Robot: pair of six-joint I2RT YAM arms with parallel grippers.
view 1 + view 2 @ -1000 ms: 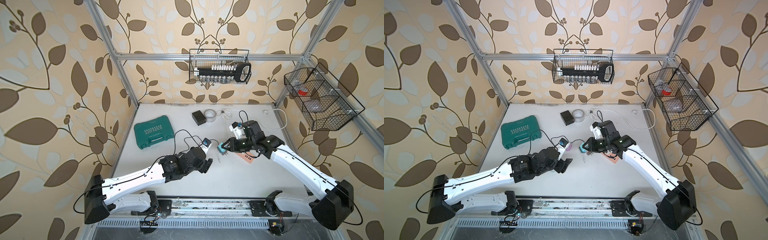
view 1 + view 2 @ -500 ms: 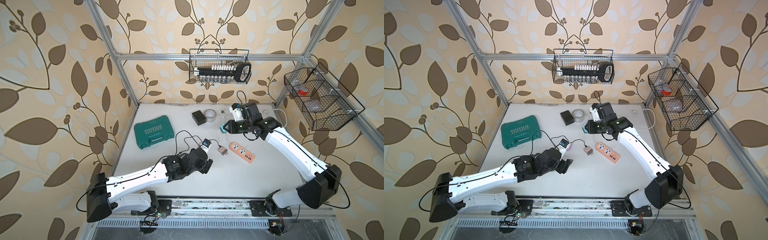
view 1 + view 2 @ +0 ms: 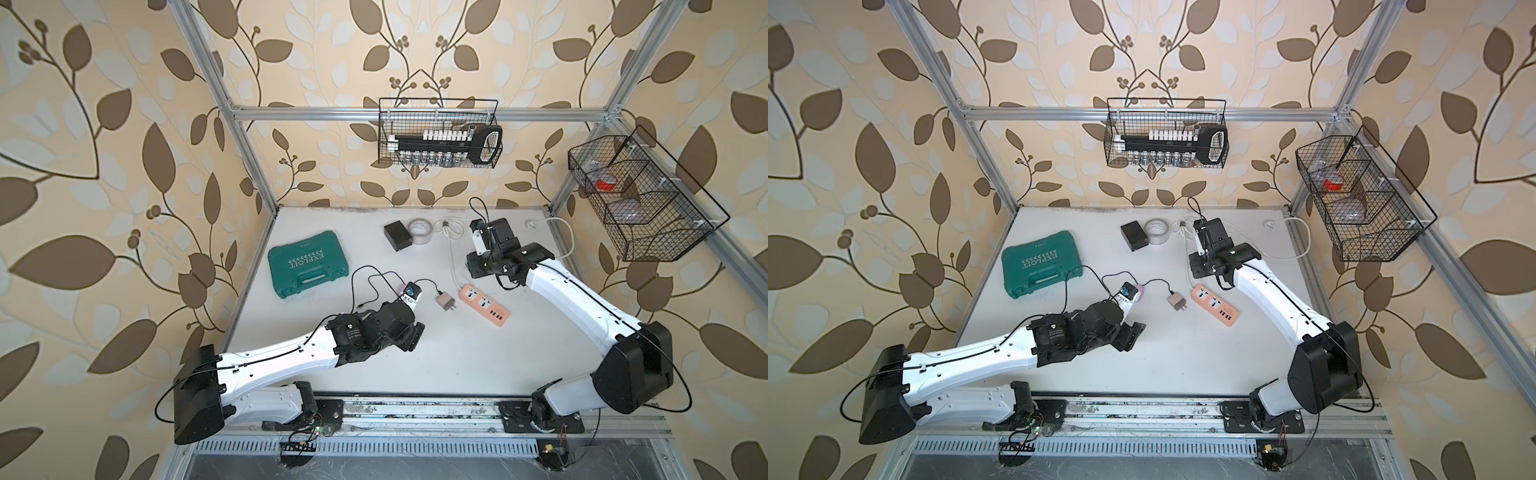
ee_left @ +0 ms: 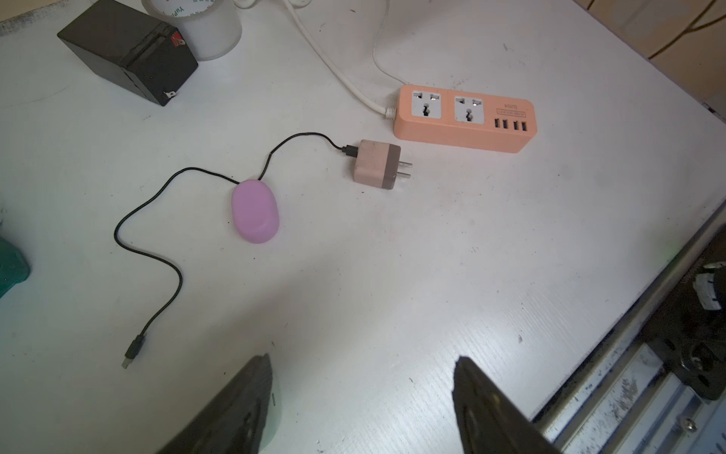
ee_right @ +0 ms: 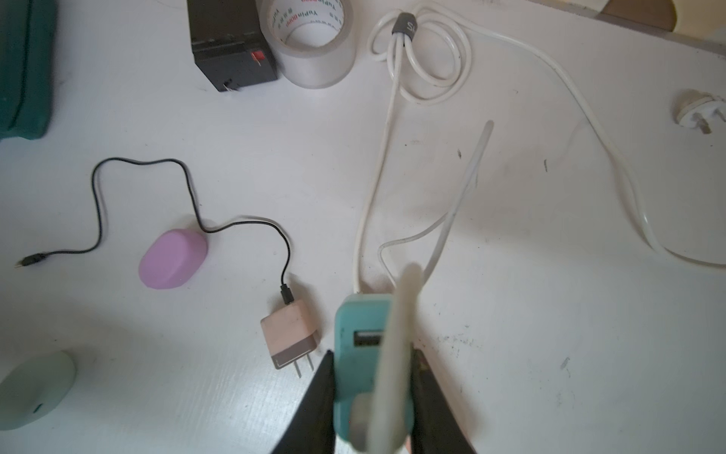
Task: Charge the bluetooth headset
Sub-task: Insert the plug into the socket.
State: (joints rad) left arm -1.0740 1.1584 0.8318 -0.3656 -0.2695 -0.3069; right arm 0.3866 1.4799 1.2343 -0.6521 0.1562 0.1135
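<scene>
Robotics lab test cell: tan wallpaper printed with brown leaves lines a bare aluminium-profile frame boxed around a scuffed white tabletop. One white-and-black robot arm is mounted at seven o'clock and its twin at five o'clock, both bolted to a grey metal rail at six o'clock, where a small exposed circuit board glows green. A black wire basket hangs at twelve o'clock, and a second, divided wire basket at two o'clock.
</scene>
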